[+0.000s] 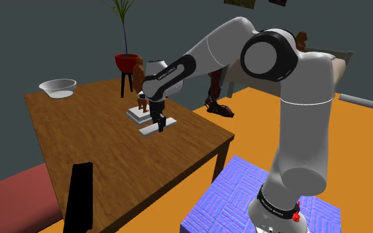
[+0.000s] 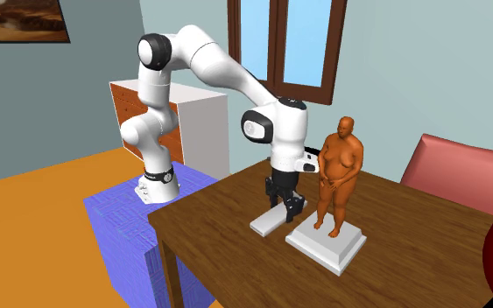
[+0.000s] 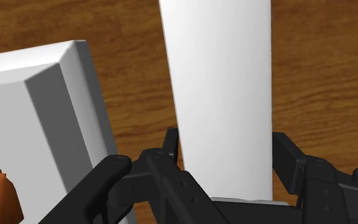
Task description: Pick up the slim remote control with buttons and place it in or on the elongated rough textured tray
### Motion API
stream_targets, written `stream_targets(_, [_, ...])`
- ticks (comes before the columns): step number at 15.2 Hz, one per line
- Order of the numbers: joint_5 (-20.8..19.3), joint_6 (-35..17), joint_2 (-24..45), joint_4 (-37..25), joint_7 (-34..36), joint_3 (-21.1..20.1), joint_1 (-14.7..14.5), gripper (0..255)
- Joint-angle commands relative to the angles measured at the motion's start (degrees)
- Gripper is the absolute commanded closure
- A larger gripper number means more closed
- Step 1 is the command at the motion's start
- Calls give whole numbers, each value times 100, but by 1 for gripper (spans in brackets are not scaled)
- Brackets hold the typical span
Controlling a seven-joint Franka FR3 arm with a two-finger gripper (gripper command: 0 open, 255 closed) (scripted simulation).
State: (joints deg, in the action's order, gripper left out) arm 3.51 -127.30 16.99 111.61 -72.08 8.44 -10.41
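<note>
White and quite plain, the remote [image 3: 225, 95] is drawn as a long, slim, flat slab with square edges, and I can make out no buttons on it. It lies flat on the brown wooden table [image 1: 79, 132], just beside the white plinth [image 2: 327, 241] of an orange-brown statuette [image 2: 339, 171] and parallel to the plinth's edge. The black gripper [image 2: 288, 206] has its nose down over the remote's middle, and its fingers [image 3: 289, 153] sit against the two long edges with no gap I can see, so I take it to be clamped across the width. A grip so near the middle would likely keep the remote balanced, but the lift wants to be slow and straight up, keeping clear of the plinth on the one side. Well apart, at the near left of the table in the shoulder view, a long black thing [image 1: 79, 198] may be the tray, though I cannot tell its texture. A clear bowl [image 1: 57, 87] stands far off to the left.
</note>
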Motion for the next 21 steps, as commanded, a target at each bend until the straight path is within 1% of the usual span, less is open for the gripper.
stream_targets(1, [-13, 97, -62, -34, 6, 7, -1, 255])
stream_targets(11, [-90, 774, -414, -364, 60, 30, -18, 255])
stream_targets(21, [-143, 1478, -661, -824, 98, 42, -26, 255])
